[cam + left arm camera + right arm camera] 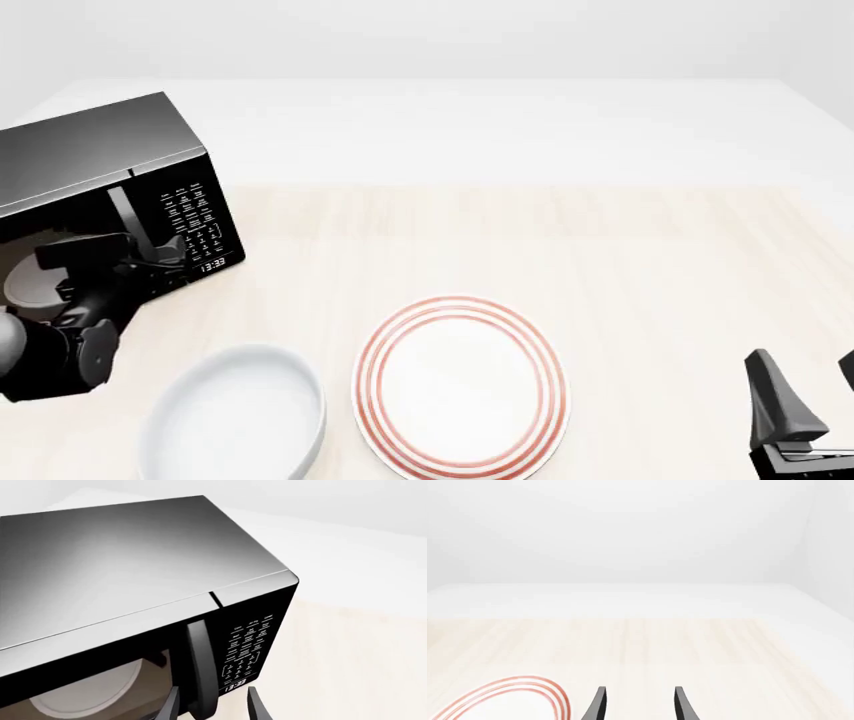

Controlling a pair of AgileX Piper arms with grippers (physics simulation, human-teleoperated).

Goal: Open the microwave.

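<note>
Your large black boxy microwave [114, 190] sits at the table's far left. The left gripper [212, 705] has its fingers spread around the stiff vertical bar handle [199, 665], seemingly not yet touching. Grip there; the heavy body should stay put. The right gripper [638, 705] idles with fingers apart.

Left arm comes in low from the front view's left edge, wrist bent forward and reaching up-table. Left end effector [212, 705] is spread: two dark fingers [169, 706] apart in the left wrist view, with a vertical bar standing between them, closer to one finger. No finger visibly touching it. In the front view the tips are hard to make out against the dark body behind them.

Right arm sits at the front view's lower right corner, mostly out of frame. Right end effector [638, 704] points forward along the desk, fingers [684, 705] parted, nothing between them, near-parallel.
</note>
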